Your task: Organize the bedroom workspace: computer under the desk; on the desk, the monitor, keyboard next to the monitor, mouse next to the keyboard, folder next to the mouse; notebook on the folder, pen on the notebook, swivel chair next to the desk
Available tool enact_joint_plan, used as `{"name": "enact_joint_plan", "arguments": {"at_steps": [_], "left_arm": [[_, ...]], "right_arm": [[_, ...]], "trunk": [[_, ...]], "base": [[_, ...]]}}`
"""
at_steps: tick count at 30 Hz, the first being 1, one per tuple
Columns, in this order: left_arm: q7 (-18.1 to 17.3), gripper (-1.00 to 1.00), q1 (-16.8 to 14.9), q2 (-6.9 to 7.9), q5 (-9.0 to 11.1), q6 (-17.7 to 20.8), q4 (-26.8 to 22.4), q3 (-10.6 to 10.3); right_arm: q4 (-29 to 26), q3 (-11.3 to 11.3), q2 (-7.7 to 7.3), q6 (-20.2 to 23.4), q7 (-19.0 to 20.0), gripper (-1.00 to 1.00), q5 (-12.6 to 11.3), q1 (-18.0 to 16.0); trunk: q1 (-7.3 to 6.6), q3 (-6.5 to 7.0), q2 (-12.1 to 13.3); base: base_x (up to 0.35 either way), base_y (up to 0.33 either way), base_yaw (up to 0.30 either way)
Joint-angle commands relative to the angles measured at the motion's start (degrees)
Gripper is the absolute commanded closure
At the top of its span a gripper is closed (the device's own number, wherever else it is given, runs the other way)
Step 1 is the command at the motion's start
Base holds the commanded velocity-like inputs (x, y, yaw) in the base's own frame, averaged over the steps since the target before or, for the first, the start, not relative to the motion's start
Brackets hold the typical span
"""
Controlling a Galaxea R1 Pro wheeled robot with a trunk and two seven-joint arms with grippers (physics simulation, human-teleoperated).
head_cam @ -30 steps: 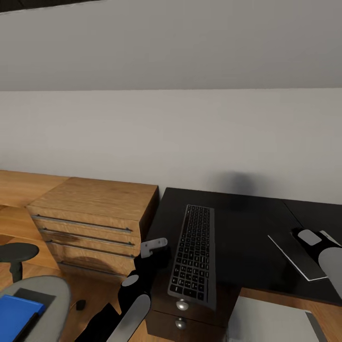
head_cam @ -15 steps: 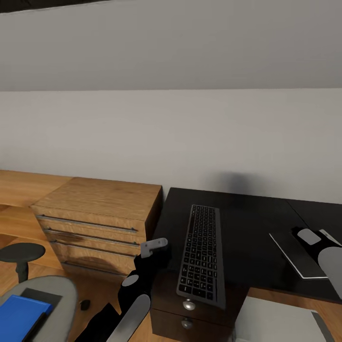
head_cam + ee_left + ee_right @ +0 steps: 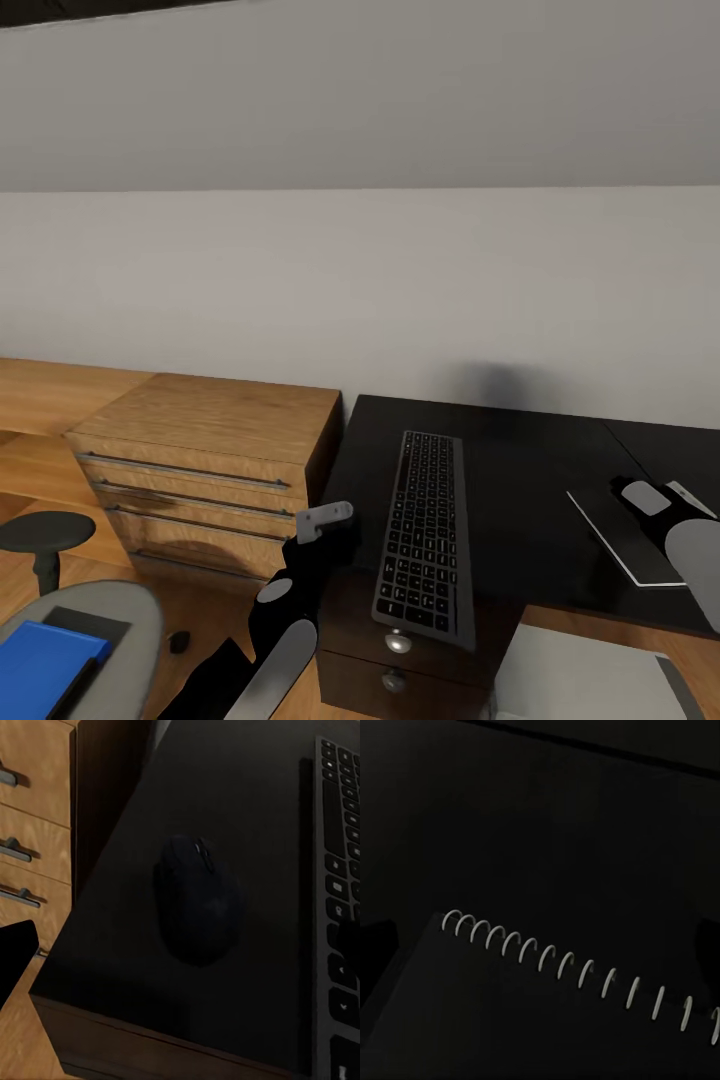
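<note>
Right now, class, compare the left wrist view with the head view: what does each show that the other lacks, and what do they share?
Left wrist view: a small dark rounded mouse lying on the black desktop beside the keyboard, apart from it.
Head view: a flat bright blue folder on the grey swivel chair, a thin dark-covered notebook further along the desk, and a pale grey-white computer by the desk's front edge.
Shared: the slim dark-keyed keyboard, the black-topped desk and the oak dresser with bar handles.
</note>
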Motion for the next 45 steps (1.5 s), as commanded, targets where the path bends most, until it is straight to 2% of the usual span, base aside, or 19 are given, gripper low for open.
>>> {"name": "enact_joint_plan", "arguments": {"at_steps": [1,6,28,32,33,37,38,41,42,45], "left_arm": [[0.41,-1.0,-0.07,0.0,0.27,0.21,-0.06,-0.06],[0.31,-1.0,-0.06,0.08,0.28,0.22,-0.06,-0.06],[0.25,-1.0,-0.07,0.07,0.14,0.23,0.03,-0.06],[0.32,-1.0,-0.07,0.09,0.14,0.23,0.03,-0.01],[0.32,-1.0,-0.06,0.08,0.14,0.23,0.08,-0.05],[0.32,-1.0,-0.06,0.07,0.14,0.23,0.1,-0.09],[0.32,-1.0,-0.06,0.07,0.14,0.2,0.11,-0.11],[0.32,-1.0,-0.06,0.07,0.14,0.17,0.13,-0.21],[0.34,-1.0,-0.06,0.07,0.11,0.11,0.17,-0.66],[0.4,-1.0,-0.06,0.07,0.07,0.0,0.15,-1.64]], "right_arm": [[3.8,-2.02,0.03,0.29,-0.13,-1.0,-1.27,0.0],[3.79,-2.02,0.05,0.32,-0.13,-1.0,-1.26,0.0],[3.71,-2.02,0.05,0.49,-0.16,-1.0,-1.21,0.0],[3.75,-1.98,0.06,0.14,-0.04,-1.0,-1.1,0.0],[3.58,-1.78,0.08,-0.25,0.11,-1.0,0.53,0.0],[3.36,-1.71,0.06,-0.3,0.12,-1.0,3.56,0.0],[3.3,-1.7,0.06,-0.31,0.13,-1.0,5.67,0.0],[3.24,-1.68,0.1,-0.34,0.13,-1.0,9.24,0.0],[3.27,-1.68,0.12,-0.61,0.13,-1.0,12.59,0.0],[3.39,-1.67,0.17,-1.33,0.13,-1.0,15.85,0.0]], "trunk": [[0.0,-0.06,-0.02],[0.0,-0.06,-0.02],[-4.83,3.89,8.8],[-4.83,3.89,8.8],[-4.83,3.89,8.8],[-4.83,3.89,8.8],[-4.83,3.89,8.8],[-4.83,3.89,8.8],[-4.83,3.89,8.8],[-4.83,3.89,8.8]], "base": [[0.0,0.0,0.0],[0.0,0.0,0.0],[0.0,0.0,0.0],[0.0,0.0,0.0],[0.0,0.0,0.0],[0.0,0.0,0.0],[0.0,0.0,0.0],[0.0,0.0,0.0],[0.0,0.0,0.0],[0.0,0.0,0.0]]}}
